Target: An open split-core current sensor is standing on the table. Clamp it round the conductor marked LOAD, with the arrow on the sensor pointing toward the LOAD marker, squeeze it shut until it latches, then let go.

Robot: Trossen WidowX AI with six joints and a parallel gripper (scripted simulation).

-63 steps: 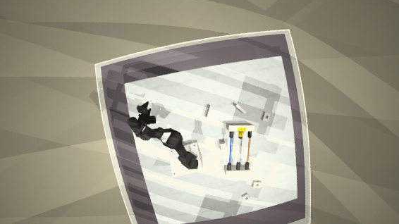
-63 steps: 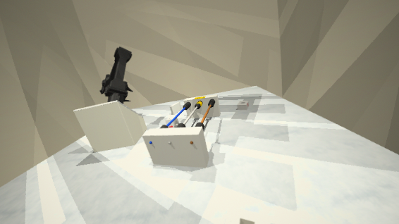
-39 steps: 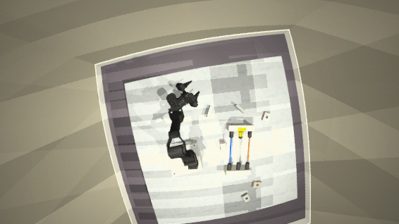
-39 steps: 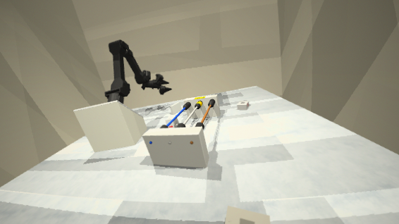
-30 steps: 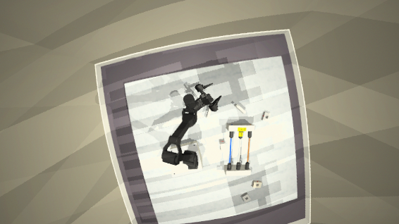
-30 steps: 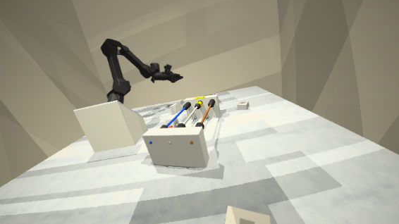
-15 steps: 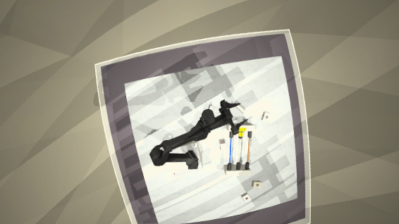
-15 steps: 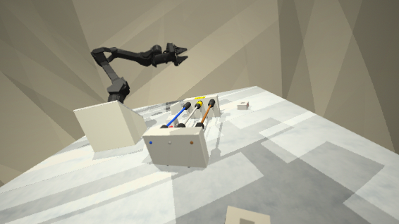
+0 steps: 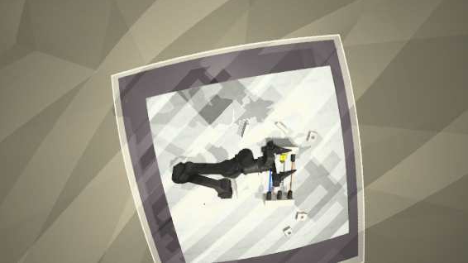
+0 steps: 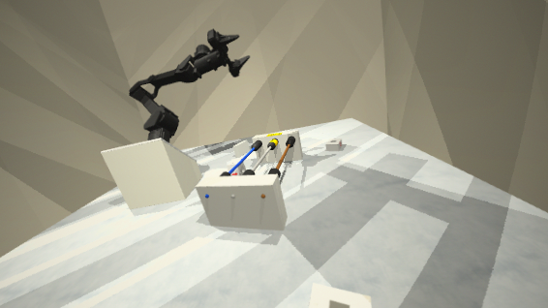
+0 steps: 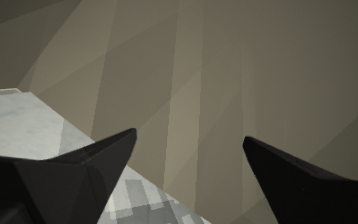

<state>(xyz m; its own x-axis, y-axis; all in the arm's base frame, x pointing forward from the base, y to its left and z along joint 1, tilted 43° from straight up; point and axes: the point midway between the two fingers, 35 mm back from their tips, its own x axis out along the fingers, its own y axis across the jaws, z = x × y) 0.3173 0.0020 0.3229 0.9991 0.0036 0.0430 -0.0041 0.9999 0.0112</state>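
My gripper (image 9: 293,160) (image 10: 244,46) (image 11: 190,137) is wide open and empty, high above the conductor rack. The blue conductor (image 9: 269,182) (image 10: 244,158), pale middle conductor (image 10: 261,160) and orange conductor (image 9: 292,183) (image 10: 284,157) run between two pale end blocks. A yellow marker (image 9: 283,156) (image 10: 274,135) is at the far end of the middle conductor; its lettering is unreadable. A small white part with red, seemingly the sensor (image 10: 236,166), shows behind the blue conductor in the exterior view. The arm hides it in the top view, and its arrow cannot be made out.
The near end block (image 9: 279,203) (image 10: 242,204) and far end block (image 9: 292,149) (image 10: 296,148) stand upright. Small pale boxes (image 9: 312,136) (image 9: 301,216) (image 9: 288,231) lie around the rack. Two narrow pale pieces (image 9: 243,127) (image 9: 281,126) lie behind it. A large pale block (image 10: 145,178) is beside the arm's base.
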